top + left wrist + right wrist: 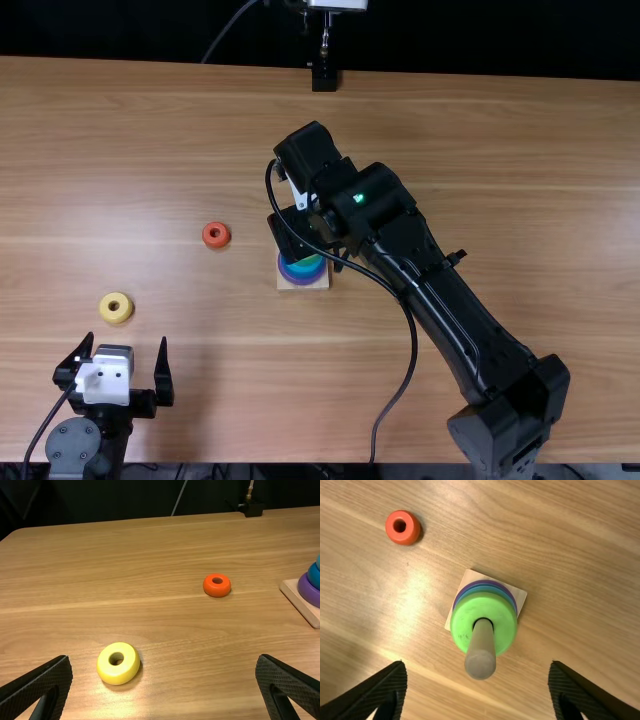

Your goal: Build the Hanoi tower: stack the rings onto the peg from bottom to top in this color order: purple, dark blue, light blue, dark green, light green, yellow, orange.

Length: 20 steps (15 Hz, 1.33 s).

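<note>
Top view: light brown wooden table [500,180] shines bright, black backdrop [480,40] looms at twelve o'clock, soft shadow [202,385] at seven!

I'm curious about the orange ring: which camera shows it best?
The right wrist view: the orange ring looks largest there, its hole seen nearly from above. The top view shows it smaller; the left wrist view shows it at a slant.

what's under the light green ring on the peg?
Visible below the light green ring: light blue ring, dark blue ring, purple ring, wooden base. Covered: most of the rings' tops and the lower peg. Can't tell whether a dark green ring sits between.
</note>
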Each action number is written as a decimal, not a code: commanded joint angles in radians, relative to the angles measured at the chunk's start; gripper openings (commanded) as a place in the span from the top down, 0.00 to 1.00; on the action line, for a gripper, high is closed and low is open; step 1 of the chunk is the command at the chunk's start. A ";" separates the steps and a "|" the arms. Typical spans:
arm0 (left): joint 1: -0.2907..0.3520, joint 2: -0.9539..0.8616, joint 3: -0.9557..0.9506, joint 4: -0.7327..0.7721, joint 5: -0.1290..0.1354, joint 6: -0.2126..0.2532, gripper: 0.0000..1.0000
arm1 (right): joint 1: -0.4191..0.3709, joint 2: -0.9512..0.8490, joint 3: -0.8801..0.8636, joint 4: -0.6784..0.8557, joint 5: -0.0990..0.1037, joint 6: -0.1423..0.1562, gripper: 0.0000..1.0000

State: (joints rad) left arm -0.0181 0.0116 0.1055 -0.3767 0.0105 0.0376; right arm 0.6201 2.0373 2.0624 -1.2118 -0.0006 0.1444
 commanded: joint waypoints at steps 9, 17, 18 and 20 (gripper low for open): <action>0.010 -0.012 -0.105 -0.065 0.008 0.001 0.00 | -0.048 -0.236 -0.262 0.412 0.004 0.008 0.00; 0.010 -0.012 -0.105 -0.065 0.008 0.001 0.00 | -0.349 -0.763 -0.820 0.881 0.010 0.003 0.00; 0.010 -0.012 -0.105 -0.065 0.010 0.001 0.00 | -0.392 -0.830 -0.889 0.940 0.006 -0.004 0.00; 0.010 -0.012 -0.105 -0.065 0.010 0.001 0.00 | -0.457 -0.963 -1.025 1.012 0.006 -0.006 0.00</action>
State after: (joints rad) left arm -0.0177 0.0120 0.1055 -0.3763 0.0113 0.0376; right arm 0.1745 1.1053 1.0664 -0.2028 0.0010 0.1383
